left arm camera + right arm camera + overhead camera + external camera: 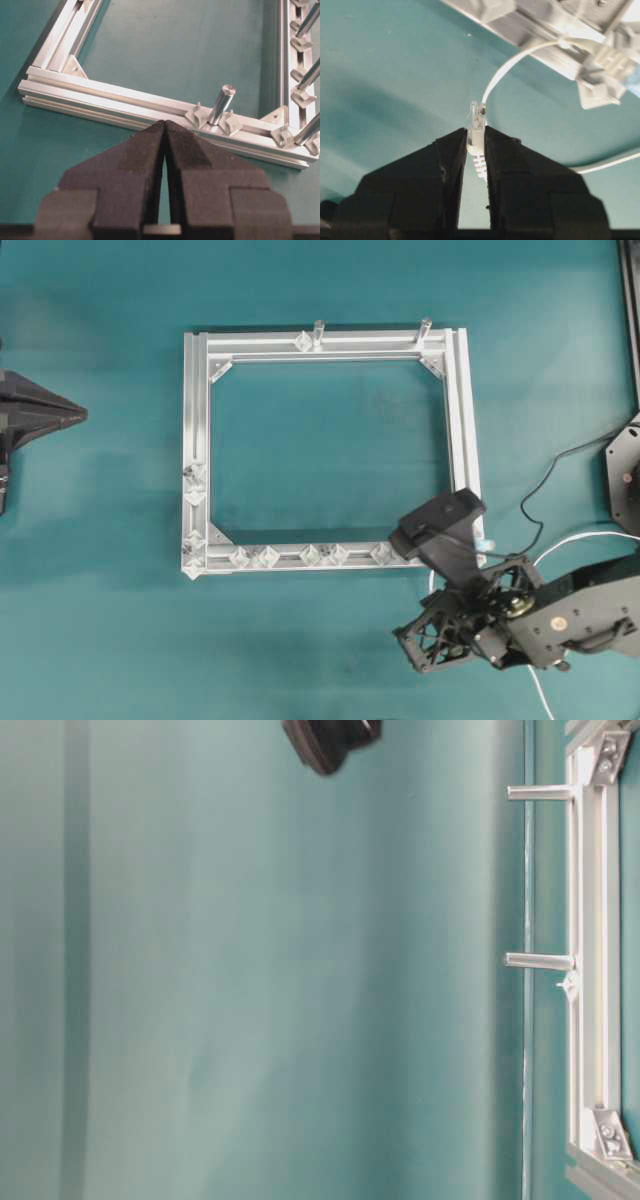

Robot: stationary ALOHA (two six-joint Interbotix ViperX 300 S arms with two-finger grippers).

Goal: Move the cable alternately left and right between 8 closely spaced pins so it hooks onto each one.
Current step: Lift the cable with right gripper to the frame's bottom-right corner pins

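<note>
Right gripper (476,142) pinches the plug (477,125) of the cable (510,67) beside the frame's (197,440) lower right corner; left gripper (165,132) closed, empty. Threading apparently just begun; next, guide the cable around the adjacent pins (310,554).

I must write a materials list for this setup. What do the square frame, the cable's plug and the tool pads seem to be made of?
Frame: likely aluminium extrusion, with a silvery brushed look and long slots.
Cable's plug: probably clear plastic, translucent.
Right tool pads: matte black with a grainy texture, perhaps foam or rubber; the left tool's pads look the same.
</note>
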